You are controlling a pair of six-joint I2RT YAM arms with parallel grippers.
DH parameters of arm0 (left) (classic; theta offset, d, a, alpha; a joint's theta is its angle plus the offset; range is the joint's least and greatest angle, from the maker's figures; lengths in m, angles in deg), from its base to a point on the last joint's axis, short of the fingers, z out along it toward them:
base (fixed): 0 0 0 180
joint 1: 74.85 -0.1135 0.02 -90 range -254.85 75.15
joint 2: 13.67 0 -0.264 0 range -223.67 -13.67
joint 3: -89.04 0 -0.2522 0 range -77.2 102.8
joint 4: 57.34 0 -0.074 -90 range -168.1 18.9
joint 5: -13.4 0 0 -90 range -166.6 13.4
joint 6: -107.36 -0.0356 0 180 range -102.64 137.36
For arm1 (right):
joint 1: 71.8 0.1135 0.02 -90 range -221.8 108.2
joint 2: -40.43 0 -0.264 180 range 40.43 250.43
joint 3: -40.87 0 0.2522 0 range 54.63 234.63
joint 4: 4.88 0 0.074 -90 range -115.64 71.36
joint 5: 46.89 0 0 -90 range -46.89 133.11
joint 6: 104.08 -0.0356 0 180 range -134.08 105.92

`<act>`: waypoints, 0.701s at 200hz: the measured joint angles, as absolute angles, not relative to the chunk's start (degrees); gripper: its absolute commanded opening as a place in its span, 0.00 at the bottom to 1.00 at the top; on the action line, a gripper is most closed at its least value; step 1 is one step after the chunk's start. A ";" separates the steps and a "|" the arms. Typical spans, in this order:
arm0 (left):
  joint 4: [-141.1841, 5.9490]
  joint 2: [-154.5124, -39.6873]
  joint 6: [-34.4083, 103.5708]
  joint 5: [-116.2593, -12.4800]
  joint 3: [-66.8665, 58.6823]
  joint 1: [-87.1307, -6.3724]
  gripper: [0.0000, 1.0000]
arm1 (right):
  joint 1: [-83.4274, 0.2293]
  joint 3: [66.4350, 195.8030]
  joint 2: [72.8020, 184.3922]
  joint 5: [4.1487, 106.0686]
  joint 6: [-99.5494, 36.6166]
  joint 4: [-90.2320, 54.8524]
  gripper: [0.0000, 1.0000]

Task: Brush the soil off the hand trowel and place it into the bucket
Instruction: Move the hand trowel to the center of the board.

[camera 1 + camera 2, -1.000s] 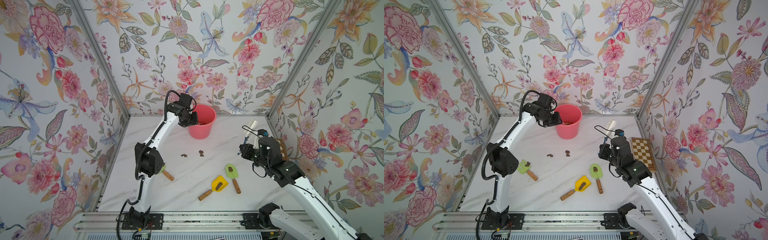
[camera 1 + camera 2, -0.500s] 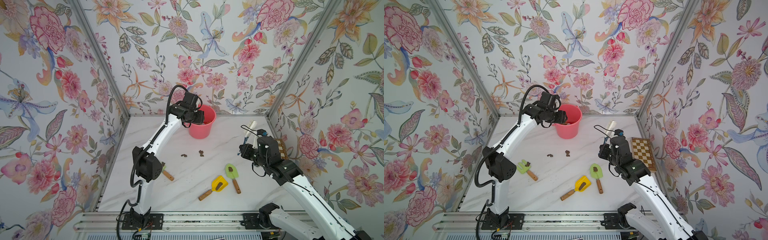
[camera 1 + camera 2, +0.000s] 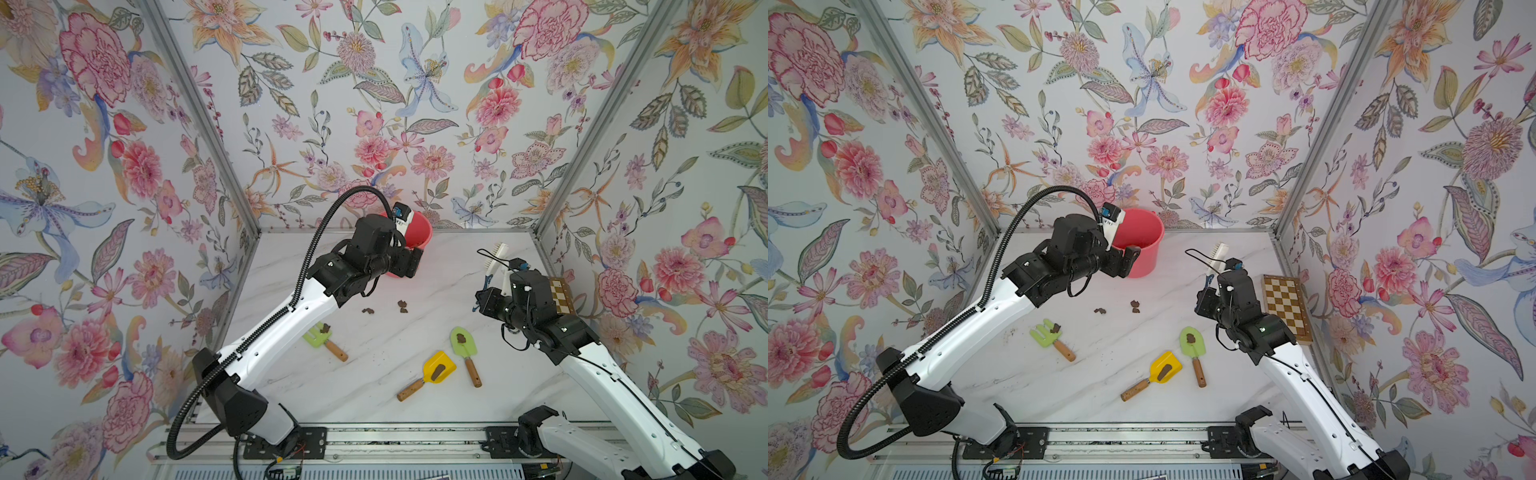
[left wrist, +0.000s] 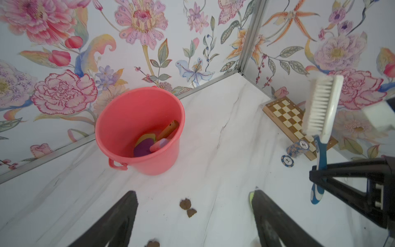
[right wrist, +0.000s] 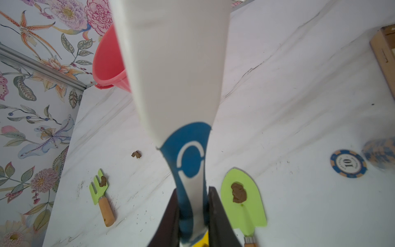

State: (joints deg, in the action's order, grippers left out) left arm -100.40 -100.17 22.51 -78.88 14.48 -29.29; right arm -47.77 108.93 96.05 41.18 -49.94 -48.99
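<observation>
Right, the L claw [image 4: 193, 192] hangs wide open w/ nothing btwn its black fingers [image 4: 119, 216], just short of the bucket [image 4: 119, 111]. The bucket stands ahead of it on the surface [image 4: 213, 132], near the back wall. It's coral-pink plastic, round & tapered, w/ a smooth rolled rim and a small lug on the side facing the claw.

Inside at the bottom lies a flat purple blade [image 4: 142, 148]. A wood handle [image 4: 168, 129] leans up the inner wall and a pale pinkish handle lies across. There's a yellowish piece under them; can't tell what it is.

The R claw [image 5: 192, 192] is clamped on the blue & white grip of a brush [image 5: 177, 74], held upright. Its white bristles [image 4: 318, 104] are on the side toward the L claw.

Just beside the R claw a lime-green trowel [image 5: 243, 198] lies flat: pointed blade, wood handle. A dark brown putty-like soil lump [image 5: 238, 193] sits on the blade. Near it is a yellow scoop [image 3: 438, 368], wood handle, w/ a brown lump on it too. Farther off, by the L arm, a green fork [image 5: 98, 188] has a lump at its tines.

Two loose soil bits [image 4: 185, 203] lie on the surface right at the L claw's tips, short of the bucket.

Beyond the R claw a wooden chessboard [image 3: 1285, 305] lies by the side wall, w/ a blue poker chip [image 5: 348, 163] near it.

The surface is white marble-look w/ grey veins.
</observation>
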 measured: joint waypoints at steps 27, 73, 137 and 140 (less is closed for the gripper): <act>-100.29 -97.66 23.01 -81.57 6.33 -24.00 0.91 | -47.92 108.93 96.05 41.66 -50.16 -49.49 0.03; -99.79 -93.31 25.96 -86.86 -5.15 -14.60 0.92 | -48.01 108.93 96.05 42.22 -51.07 -51.57 0.03; -99.48 -93.15 28.83 -90.36 -17.93 -1.99 0.95 | -48.01 108.93 95.02 41.11 -53.68 -55.28 0.03; -99.50 -93.15 28.85 -90.31 -18.63 -1.77 0.95 | -48.01 108.93 94.87 41.09 -53.85 -55.42 0.03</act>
